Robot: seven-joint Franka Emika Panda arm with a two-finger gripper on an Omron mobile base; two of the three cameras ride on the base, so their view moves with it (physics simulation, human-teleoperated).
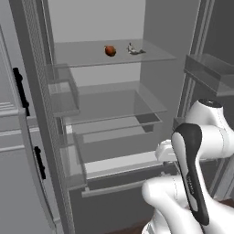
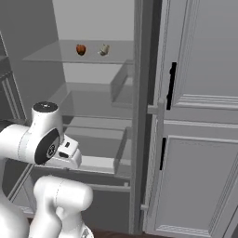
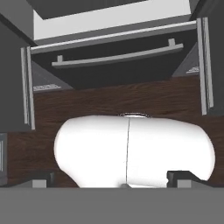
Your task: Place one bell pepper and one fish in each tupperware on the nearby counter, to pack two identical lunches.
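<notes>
One bell pepper (image 1: 110,50) beside fish (image 1: 134,49).

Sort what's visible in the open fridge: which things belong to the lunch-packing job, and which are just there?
Job:
- bell pepper, dark red, on the top glass shelf
- fish, small and pale, right beside it on that shelf

Just there:
- lower glass shelf
- bottom drawer with a bar handle
- left door bins

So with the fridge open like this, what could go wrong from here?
The bell pepper and fish sit close together on the top glass shelf, so a grab at one may knock the other. The gripper points down at the floor, far below them: a long upward swing could clip the door bins.
</notes>
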